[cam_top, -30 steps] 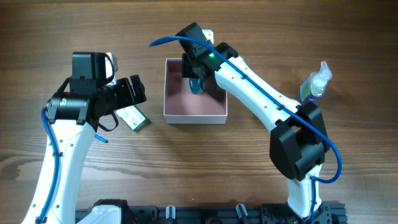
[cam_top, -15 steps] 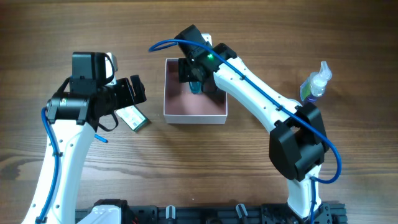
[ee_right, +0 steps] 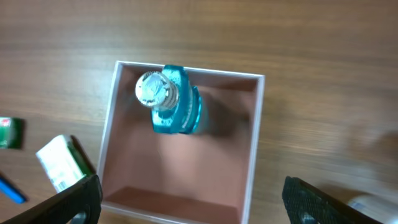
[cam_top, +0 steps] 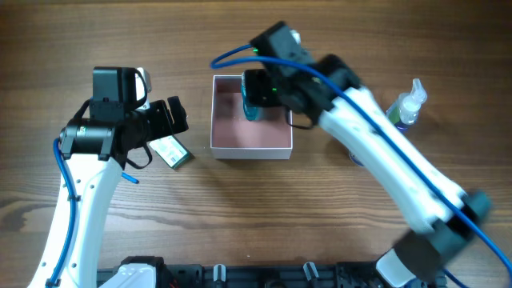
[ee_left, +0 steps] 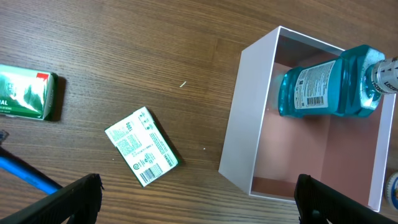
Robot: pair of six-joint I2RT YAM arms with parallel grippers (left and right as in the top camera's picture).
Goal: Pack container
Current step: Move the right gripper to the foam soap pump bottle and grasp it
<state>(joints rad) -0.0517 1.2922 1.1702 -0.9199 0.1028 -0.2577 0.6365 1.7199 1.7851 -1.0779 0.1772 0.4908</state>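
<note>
The container (cam_top: 248, 134) is a square white box with a pink inside, at the middle of the table. It also shows in the left wrist view (ee_left: 311, 158) and the right wrist view (ee_right: 180, 165). A teal bottle (cam_top: 253, 111) with a white cap stands in its far part, free of any gripper (ee_left: 326, 84) (ee_right: 178, 111). My right gripper (cam_top: 262, 86) hangs above the box's far side, open and empty (ee_right: 193, 208). My left gripper (cam_top: 172, 117) is open and empty, left of the box (ee_left: 199, 205).
A green and white packet (cam_top: 170, 150) lies left of the box (ee_left: 142, 147) (ee_right: 59, 163). Another green pack (ee_left: 25, 94) lies further left. A clear spray bottle (cam_top: 406, 106) stands at the right.
My right gripper has let go of the teal bottle and lifted up and to the right; the arm has swung out. The bottle stays in the box. The left arm has not moved.
</note>
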